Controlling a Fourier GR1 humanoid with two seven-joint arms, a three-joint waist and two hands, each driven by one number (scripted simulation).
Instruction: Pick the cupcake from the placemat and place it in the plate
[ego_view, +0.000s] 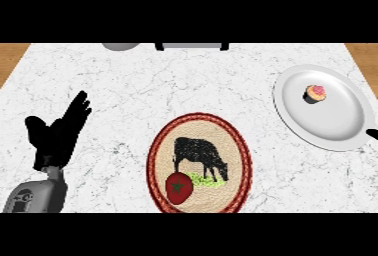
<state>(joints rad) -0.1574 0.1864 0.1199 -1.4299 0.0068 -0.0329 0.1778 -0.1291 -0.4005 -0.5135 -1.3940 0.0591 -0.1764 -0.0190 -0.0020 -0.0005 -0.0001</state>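
Note:
The cupcake (315, 93), pink on top with a dark base, lies on the white plate (332, 125) at the right of the counter. An oval woven placemat (232, 150) with a black cow printed on it lies in the middle, and a red round object (179, 187) rests at its lower left. At the left my left hand (55, 135) stays open and still, fingers straight and pointing up. Of my right hand only a black tip (372, 133) shows at the right edge, just past the plate's rim.
A grey round object (122, 46) and a dark-edged grey appliance (192, 46) sit at the counter's back edge. Wooden floor shows beyond the back left and back right corners of the marble counter.

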